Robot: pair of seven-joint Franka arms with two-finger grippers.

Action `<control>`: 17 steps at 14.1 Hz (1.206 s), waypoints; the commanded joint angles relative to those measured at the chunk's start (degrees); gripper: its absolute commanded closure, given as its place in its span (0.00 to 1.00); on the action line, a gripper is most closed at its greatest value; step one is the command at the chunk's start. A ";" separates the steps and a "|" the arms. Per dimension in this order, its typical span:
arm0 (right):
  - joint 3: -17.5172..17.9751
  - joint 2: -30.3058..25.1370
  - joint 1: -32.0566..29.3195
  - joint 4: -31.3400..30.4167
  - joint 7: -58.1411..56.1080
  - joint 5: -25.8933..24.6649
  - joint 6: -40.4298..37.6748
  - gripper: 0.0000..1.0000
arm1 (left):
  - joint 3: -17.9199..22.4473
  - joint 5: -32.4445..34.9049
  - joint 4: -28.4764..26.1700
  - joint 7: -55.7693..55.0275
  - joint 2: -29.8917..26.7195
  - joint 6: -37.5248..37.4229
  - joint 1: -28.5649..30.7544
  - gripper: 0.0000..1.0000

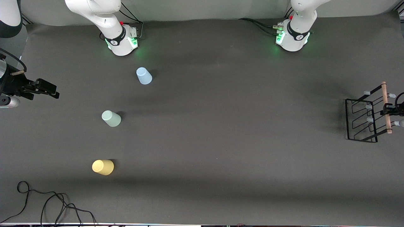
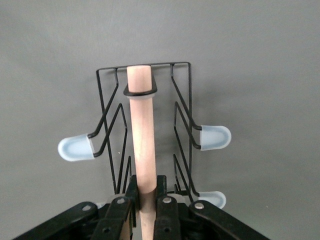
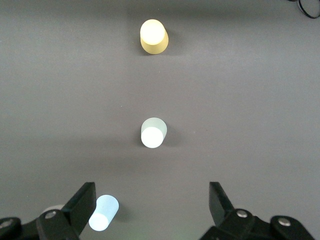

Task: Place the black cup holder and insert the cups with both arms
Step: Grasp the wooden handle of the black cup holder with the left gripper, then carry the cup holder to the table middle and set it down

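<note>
The black cup holder (image 1: 359, 119) hangs above the left arm's end of the table, its pale wooden handle (image 1: 386, 107) on top. My left gripper (image 1: 391, 110) is shut on that handle (image 2: 141, 130), one finger on each side (image 2: 148, 192). The wire frame (image 2: 185, 107) and its pale-capped prongs (image 2: 215, 136) spread below the handle. Three cups stand narrow end up toward the right arm's end: light blue (image 1: 144, 76), mint green (image 1: 111, 118) and yellow (image 1: 103, 167). My right gripper (image 1: 47, 90) hangs open and holds nothing. It is over the table beside the cups (image 3: 152, 205), blue (image 3: 103, 212), mint (image 3: 153, 132), yellow (image 3: 153, 36).
The two arm bases (image 1: 123, 39) (image 1: 293, 37) stand along the edge farthest from the front camera. A loose black cable (image 1: 47, 201) lies at the near corner at the right arm's end. The dark grey table top (image 1: 221, 126) stretches between the cups and the holder.
</note>
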 commanded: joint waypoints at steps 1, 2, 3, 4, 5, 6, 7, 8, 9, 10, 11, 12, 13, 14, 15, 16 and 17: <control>0.10 0.07 -0.08 0.41 0.23 0.11 -0.27 0.00 | 0.43 -0.03 7.35 2.41 -2.23 -7.59 -3.17 1.00; 0.10 0.16 -0.08 0.50 0.23 0.02 -0.10 0.00 | 0.43 -0.03 10.16 2.50 -2.32 -9.43 -4.31 1.00; 0.10 0.16 -0.08 0.41 0.23 0.02 -0.10 0.00 | 0.43 -0.12 12.80 1.81 -2.32 -11.89 -5.98 1.00; 0.10 0.16 -0.08 0.32 0.14 0.02 -0.10 0.00 | 0.43 -0.21 15.00 1.45 -2.32 -14.52 -8.00 1.00; 0.10 0.16 -0.08 -0.02 -0.03 0.02 -0.10 0.00 | 0.43 -0.38 16.76 -0.12 -2.40 -16.81 -10.02 1.00; 0.10 0.16 -0.08 -0.20 -0.03 0.02 -0.01 0.00 | 0.43 -1.08 18.26 -3.18 -2.40 -18.75 -12.04 1.00; 0.10 0.07 -0.08 -0.12 -0.03 0.02 -0.01 0.00 | 0.43 -2.74 19.58 -6.60 -2.32 -20.34 -14.06 1.00; 0.19 0.07 0.01 -0.20 0.05 0.02 -0.01 0.00 | 0.43 -4.84 20.63 -10.38 -2.23 -21.40 -16.34 1.00; 0.28 0.07 0.01 -0.12 0.40 0.02 -0.27 0.00 | 0.43 -6.08 21.69 -14.33 -2.14 -21.84 -18.80 1.00; 0.36 0.07 0.01 -0.12 0.67 0.02 -0.27 0.00 | 0.43 -6.53 22.13 -19.07 -2.14 -21.93 -21.96 1.00; 0.36 0.16 0.01 -0.12 0.67 0.02 -0.19 0.00 | 0.43 -6.71 22.14 -24.25 -2.05 -21.85 -24.86 1.00; 0.36 0.16 0.01 -0.12 0.84 0.02 -0.27 0.00 | 0.43 -6.80 22.14 -29.96 -2.05 -21.85 -28.11 1.00; 0.36 0.16 0.01 -0.03 0.84 0.02 -0.36 0.00 | 0.43 -7.93 22.23 -36.54 -2.05 -21.76 -31.71 1.00; 0.36 0.16 0.01 -0.03 0.84 0.02 -0.36 0.00 | 0.43 -9.07 22.23 -41.83 -1.79 -21.58 -35.14 1.00; 0.45 0.25 0.09 0.06 0.67 -0.06 -0.27 0.00 | 0.43 -9.95 22.23 -45.53 -1.53 -20.89 -38.74 1.00; 0.45 0.68 0.01 0.41 0.58 -0.07 -0.27 0.00 | 0.43 -10.57 22.40 -49.40 -0.66 -20.71 -43.04 1.00; 0.54 0.86 0.01 0.50 0.49 -0.07 -0.10 0.00 | 0.43 -10.75 23.45 -51.44 0.57 -20.36 -46.04 1.00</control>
